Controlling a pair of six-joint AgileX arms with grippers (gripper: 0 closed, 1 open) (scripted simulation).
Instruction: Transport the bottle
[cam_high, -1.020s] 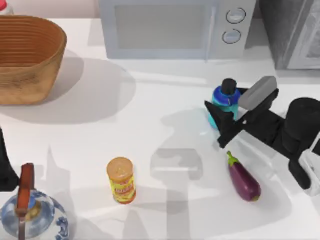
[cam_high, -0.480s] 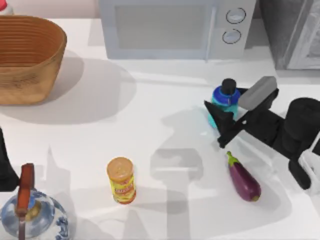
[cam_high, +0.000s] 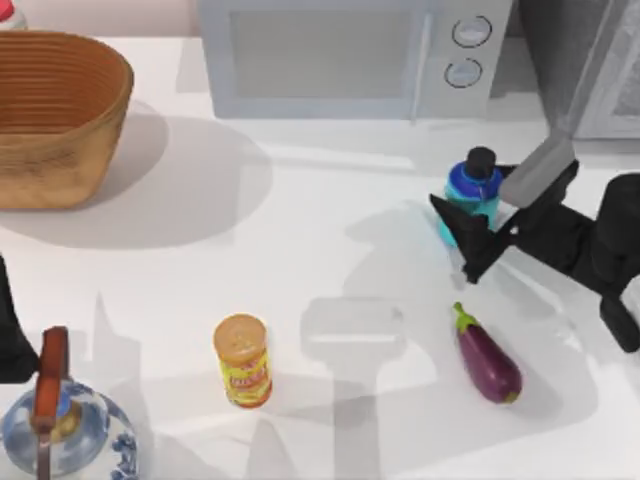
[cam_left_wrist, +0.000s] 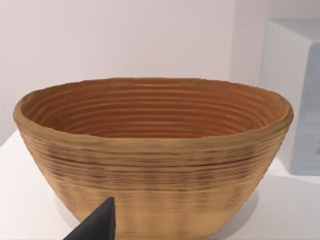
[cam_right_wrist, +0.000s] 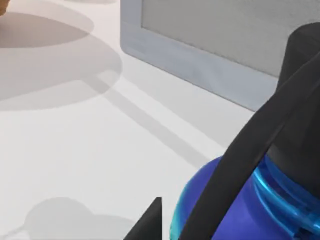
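Note:
The bottle is cyan-teal with a blue shoulder and black cap, and it stands upright at the right of the table, in front of the microwave's knobs. My right gripper reaches in from the right edge and is shut on its body. The right wrist view shows the blue shoulder of the bottle close up, with a dark finger lying across it. My left arm stays parked at the left edge; one dark fingertip points at the basket.
A woven basket sits at the back left and a microwave at the back centre. An eggplant lies just in front of the right gripper. A yellow can stands front centre, a glass teapot front left.
My right gripper has carried the bottle a little to the right and toward the back, and its shadow on the table has shifted with it. The left arm has not moved.

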